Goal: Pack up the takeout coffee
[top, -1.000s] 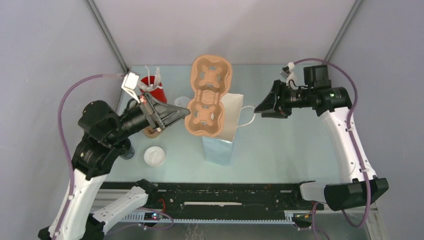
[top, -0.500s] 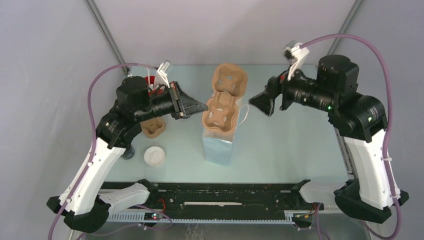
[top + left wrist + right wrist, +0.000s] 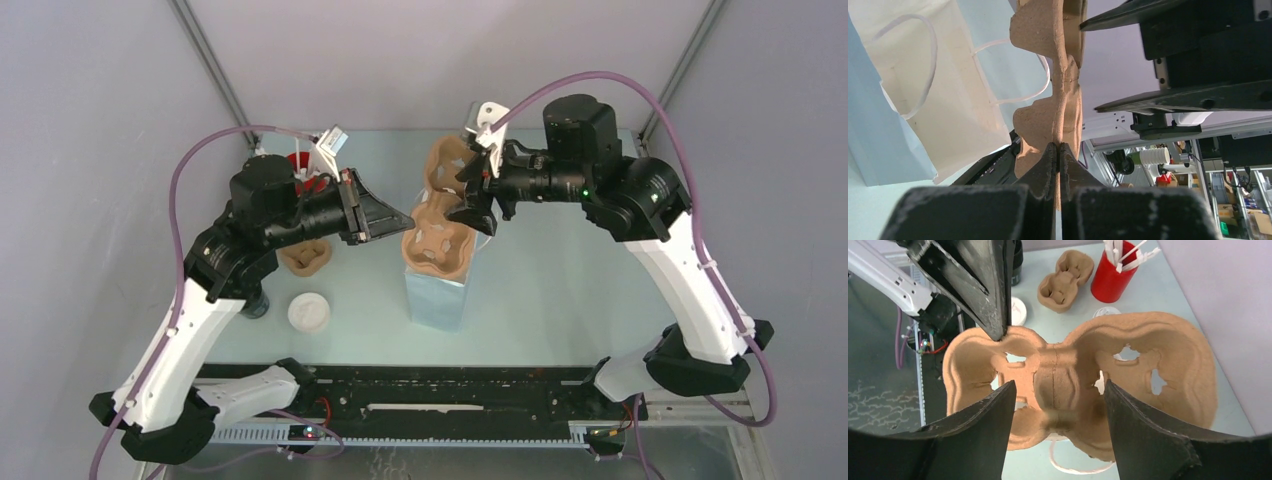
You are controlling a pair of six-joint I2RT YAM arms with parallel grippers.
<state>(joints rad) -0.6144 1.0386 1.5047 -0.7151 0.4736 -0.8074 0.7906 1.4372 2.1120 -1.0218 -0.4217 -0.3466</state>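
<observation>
My left gripper [image 3: 405, 215] is shut on the near edge of a brown pulp cup tray [image 3: 440, 215] and holds it in the air above the paper bag [image 3: 437, 295]. The left wrist view shows that grip [image 3: 1058, 150] on the tray [image 3: 1068, 90]. My right gripper [image 3: 470, 195] is open, its jaws [image 3: 1059, 390] standing either side of the tray's middle [image 3: 1148, 350] without touching it. The takeout coffee shows as a round white lid [image 3: 309, 312] on the table at the left, apart from both grippers; its black cup is partly visible beside the lid.
A smaller pulp tray [image 3: 306, 255] lies left of the bag. A red cup with white cutlery [image 3: 1110, 277] stands at the back left. A dark cup [image 3: 255, 303] is partly hidden under my left arm. The bag's white handles [image 3: 923, 60] hang by the tray.
My right gripper has swung left from beside the bag to straddle the tray. My left arm has lowered the tray a little, still over the bag.
</observation>
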